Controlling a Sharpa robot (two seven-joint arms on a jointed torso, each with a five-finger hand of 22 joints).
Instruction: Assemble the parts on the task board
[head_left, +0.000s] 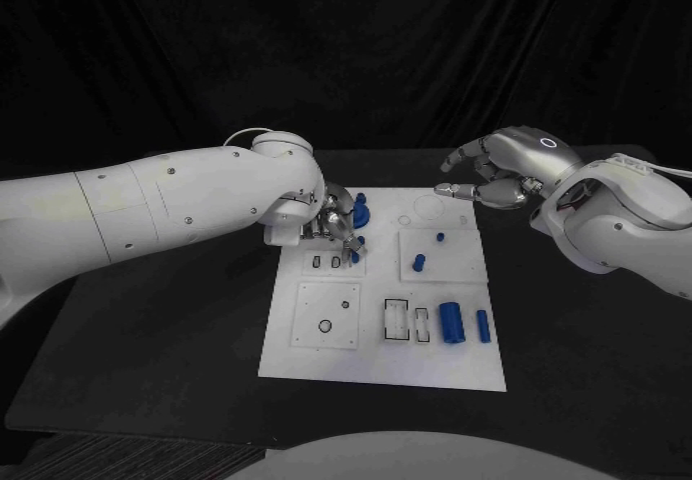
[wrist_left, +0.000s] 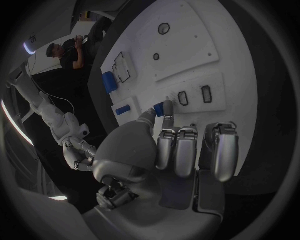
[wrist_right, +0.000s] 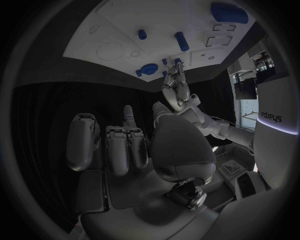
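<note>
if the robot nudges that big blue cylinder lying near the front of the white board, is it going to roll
Probably. The big blue cylinder lies on its side on the flat white task board, so a sideways nudge would likely roll it. It looks rigid and smooth, maybe slippery. The thinner blue pin beside it could get bumped.

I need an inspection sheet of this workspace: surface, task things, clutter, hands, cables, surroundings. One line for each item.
Surface: black table, under the white task board.
Job's things: blue parts on the board: large cylinder, thin peg, small peg, round piece at the far edge.
Clutter: nothing seen.
Hands: left hand hovers beside a small blue part on the board; right hand hovers beyond the board's far corner, holding nothing.
Cables: thin white cable on the left arm.
Surroundings: dark backdrop.
</note>
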